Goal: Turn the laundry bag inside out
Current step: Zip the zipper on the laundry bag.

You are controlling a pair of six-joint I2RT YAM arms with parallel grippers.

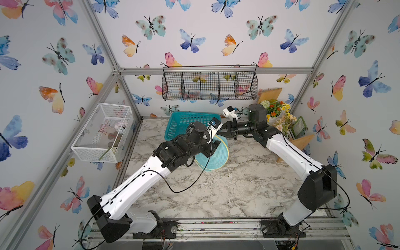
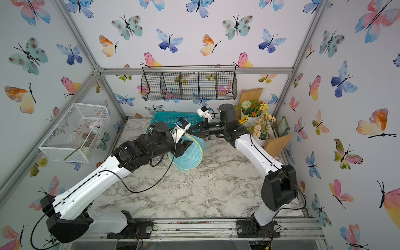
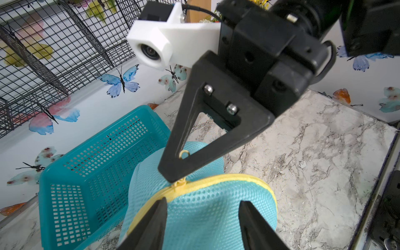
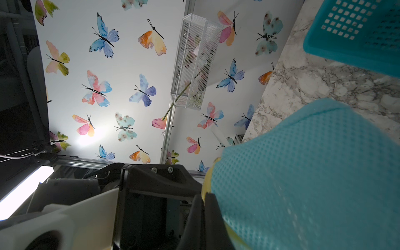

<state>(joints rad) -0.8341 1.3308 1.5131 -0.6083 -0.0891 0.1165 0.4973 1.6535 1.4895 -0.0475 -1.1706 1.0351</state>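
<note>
Clearly both arms meet over one spot, toward the far edge of the bench (image 1: pixel 216 194) and about midway between its left and right edges. From the near left corner the left arm reaches in, and the left end effector (image 3: pixel 202 201) hangs directly over the laundry bag (image 1: pixel 216 160), its jaws standing partly apart with turquoise mesh showing between them. One finger (image 3: pixel 149 227) crosses the yellow zip (image 3: pixel 227 178) that rims the bag. Whether either finger presses the fabric we cannot tell, so we count this end effector as holding nothing. We judge it is placed there to get a jaw under the rim and draw the mesh outward.

Just behind, against the far edge, sits the teal basket (image 1: pixel 184 121). The bag lies just in front of it, close enough that we cannot tell whether they touch. The bag looks propped, its near round end low on the bench and its far rim raised.

That lift comes from the right. The right end effector (image 3: pixel 172 173) reaches in from the right edge, jaws fully closed on the bag's rim at the zip pull (image 3: pixel 180 183). We read this pinch as an anchor, holding the opening up and taut so the left side has something to pull against.
</note>
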